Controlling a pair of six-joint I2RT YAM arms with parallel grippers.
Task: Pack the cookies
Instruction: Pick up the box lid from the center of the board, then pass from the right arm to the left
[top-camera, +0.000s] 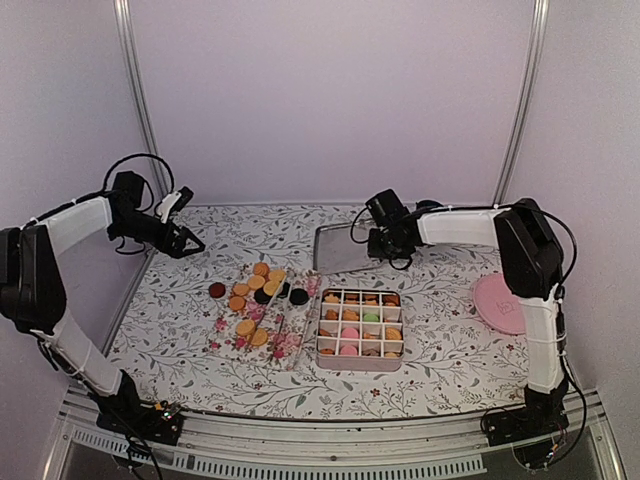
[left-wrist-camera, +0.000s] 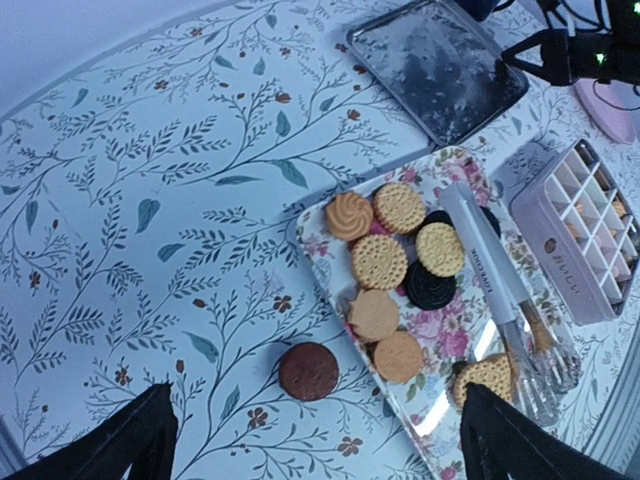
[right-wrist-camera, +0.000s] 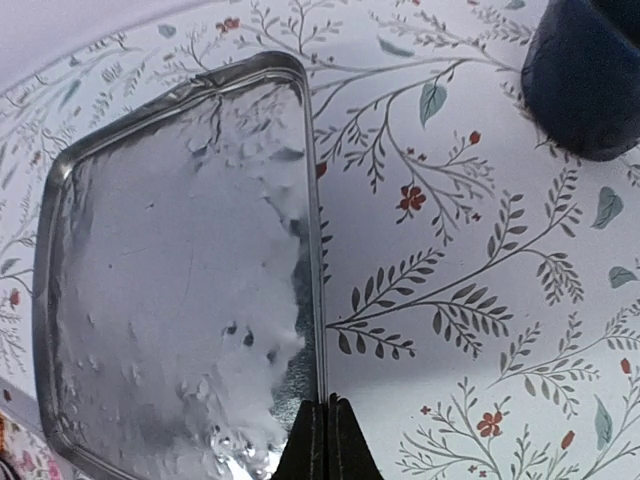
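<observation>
two arms (top-camera: 80, 225), one floral tray (left-wrist-camera: 455, 345), roughly eight golden cookies (left-wrist-camera: 378, 262) on it, two black cookies (left-wrist-camera: 430, 285) clear, possibly a third, one brown cookie (left-wrist-camera: 308, 370) off the tray, one tongs (left-wrist-camera: 480, 250), one sixteen-cell tin (top-camera: 360, 362), one metal lid (right-wrist-camera: 180, 300), one pink plate (top-camera: 497, 303)

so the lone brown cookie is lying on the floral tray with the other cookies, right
no, the brown cookie lies on the table just off the floral tray, apart from the other cookies; the left wrist view shows it

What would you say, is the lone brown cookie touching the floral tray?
Apart: the left wrist view shows bare tablecloth between the brown cookie and the floral tray.
</observation>
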